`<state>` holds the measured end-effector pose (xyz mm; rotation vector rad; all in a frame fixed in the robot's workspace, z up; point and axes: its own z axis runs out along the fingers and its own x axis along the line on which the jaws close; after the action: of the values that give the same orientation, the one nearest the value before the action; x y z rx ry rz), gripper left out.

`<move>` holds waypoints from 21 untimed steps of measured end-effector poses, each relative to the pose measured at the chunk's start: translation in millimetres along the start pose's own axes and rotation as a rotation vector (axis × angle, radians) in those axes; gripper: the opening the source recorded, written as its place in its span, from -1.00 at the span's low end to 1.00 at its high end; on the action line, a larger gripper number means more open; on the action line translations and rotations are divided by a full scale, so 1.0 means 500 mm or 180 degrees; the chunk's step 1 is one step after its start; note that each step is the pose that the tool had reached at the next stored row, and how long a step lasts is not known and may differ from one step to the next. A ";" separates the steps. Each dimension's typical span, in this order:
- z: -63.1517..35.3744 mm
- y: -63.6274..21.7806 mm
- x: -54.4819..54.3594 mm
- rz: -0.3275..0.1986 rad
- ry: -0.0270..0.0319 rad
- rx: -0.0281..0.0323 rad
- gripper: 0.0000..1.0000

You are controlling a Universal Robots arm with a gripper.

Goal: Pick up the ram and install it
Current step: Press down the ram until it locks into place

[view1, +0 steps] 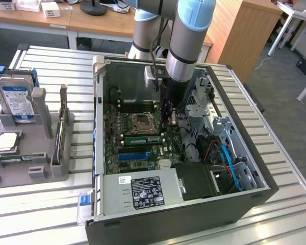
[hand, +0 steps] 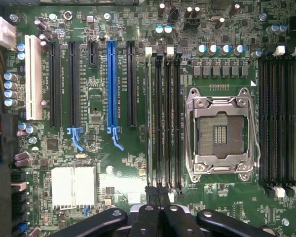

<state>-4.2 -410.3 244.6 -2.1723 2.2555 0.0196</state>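
Note:
The ram (view1: 141, 139) is a long green stick with a small white label. It lies in a memory slot beside the empty CPU socket (view1: 142, 122) on the motherboard, inside the open computer case (view1: 99, 153). In the wrist view the ram (hand: 149, 118) shows edge-on as a thin pale line in the slot farthest from the socket (hand: 221, 133). My gripper (view1: 169, 121) hangs over the board just above the slots, toward the exterior view's right of the socket. The black fingers (hand: 149, 217) of my gripper (hand: 160, 205) are pressed together, shut on nothing.
A grey holder (view1: 41, 168) on the slatted table, at the exterior view's left, carries a hard drive (view1: 16, 102), a square silver CPU chip (view1: 6, 142) and a thin dark board (view1: 58, 135) standing on edge. Drive cages and cables (view1: 222, 158) crowd the case's right side.

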 end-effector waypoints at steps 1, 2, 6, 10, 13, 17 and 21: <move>0.001 0.000 0.000 0.0000 0.0000 0.0000 -0.79; 0.002 0.000 0.000 0.0000 0.0000 0.0000 -0.79; 0.007 0.000 0.000 0.0004 0.0000 0.0000 -0.79; 0.013 0.000 0.000 0.0007 0.0000 0.0000 -0.79; 0.015 0.000 0.000 0.0007 0.0000 0.0000 -0.79; 0.017 0.000 0.000 0.0007 0.0001 0.0000 -0.79; 0.017 -0.003 0.000 0.0007 0.0000 0.0000 -0.79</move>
<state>-2.7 -410.3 236.0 -2.1698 2.2579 0.0198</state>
